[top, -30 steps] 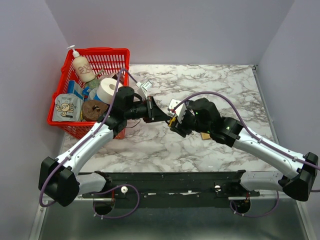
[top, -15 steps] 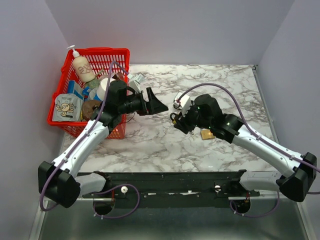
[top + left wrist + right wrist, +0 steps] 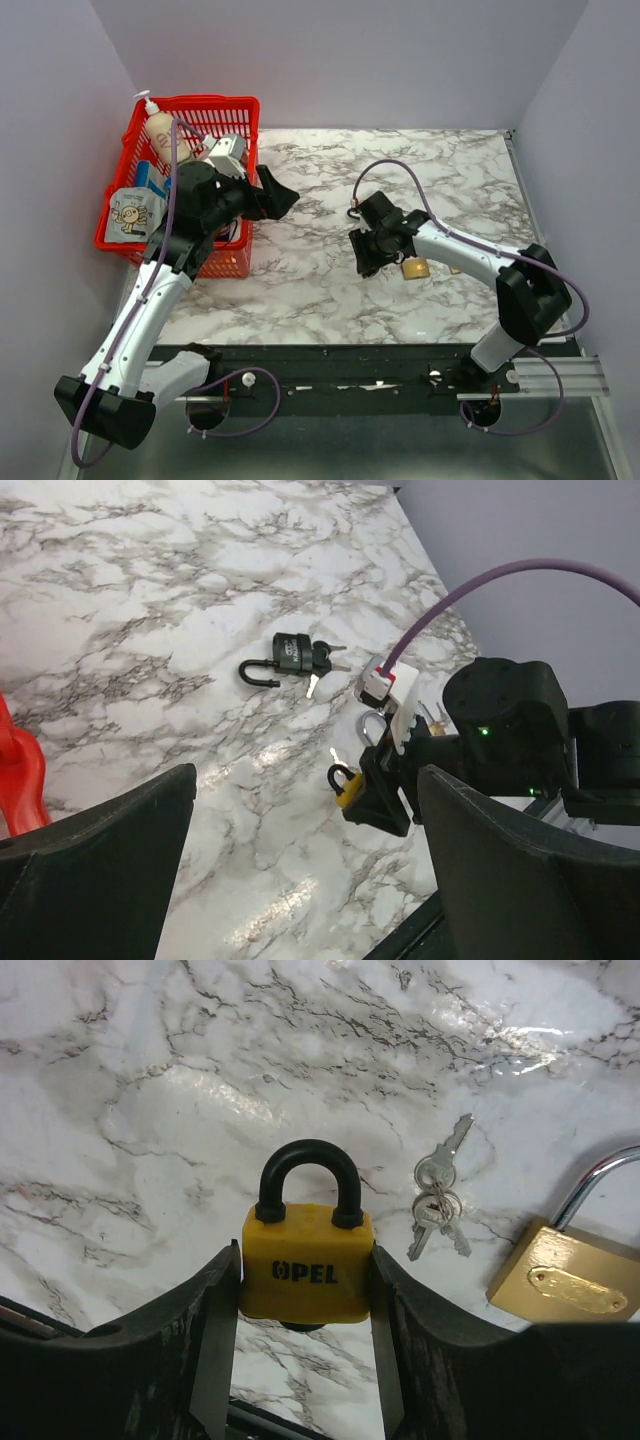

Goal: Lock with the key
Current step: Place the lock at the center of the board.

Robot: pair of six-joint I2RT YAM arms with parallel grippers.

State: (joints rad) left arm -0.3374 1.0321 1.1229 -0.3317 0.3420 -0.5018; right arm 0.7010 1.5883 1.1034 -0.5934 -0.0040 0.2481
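Well inside the table [image 3: 450,170] edges, right fingers [image 3: 195,1360] clamp the yellow padlock [image 3: 305,1265].

Red plastic basket [image 3: 215,100] at far left of marble tabletop [image 3: 440,170], close to left wall. Inside, at back: cream pump bottle [image 3: 165,135] with red scribble print, pump head toward back left corner. Front left: pale pouch [image 3: 135,215] with cartoon figure. Blue packet [image 3: 150,178] between bottle and pouch. Other contents hidden from me.
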